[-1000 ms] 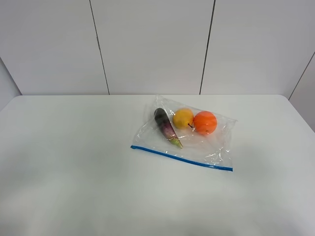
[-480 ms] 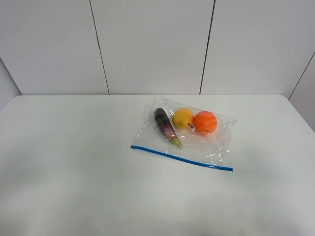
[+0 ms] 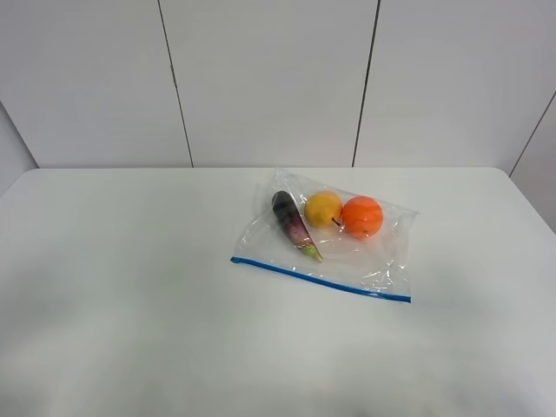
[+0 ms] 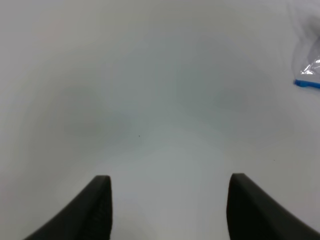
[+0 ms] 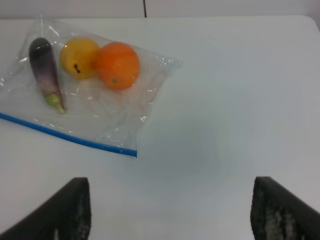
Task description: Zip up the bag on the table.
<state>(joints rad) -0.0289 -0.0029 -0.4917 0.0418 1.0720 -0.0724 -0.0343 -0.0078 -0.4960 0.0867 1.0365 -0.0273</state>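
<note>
Two claws, both spread wide and holding nothing. Left gripper [image 4: 167,205] hangs over bare table [image 3: 122,287]; only the corner of the bag [image 3: 326,243] shows in its wrist view, ahead of the fingers and well off to one side. Right gripper [image 5: 170,210] is nearer: bag sits ahead of it and across toward its partner's side, near end of the zipper strip [image 3: 320,280] closest to its fingers but still apart.

Bag lies flat on the table, strip along the edge facing the arms, running at a slant. Can't tell from here whether the seal is partly shut.

Handling, my read:
- Film is thin, crinkly, limp, likely slippery. Won't hold shape, will slide on the smooth top if pushed sideways.
- Contents give it some anchor weight: eggplant [image 3: 294,224], yellow fruit [image 3: 323,208], orange [image 3: 362,216], the round ones toward the edge far from the strip, the eggplant reaching from there nearly to it. Round ones may roll and tug the film.
- Strip is the only stiffish part. Take hold there, not on loose film.
- Suggest one claw pins or pinches one strip end, the other pinches the strip and runs along it.
- Strip lies flush on the table, so getting a finger under it is the awkward bit.
</note>
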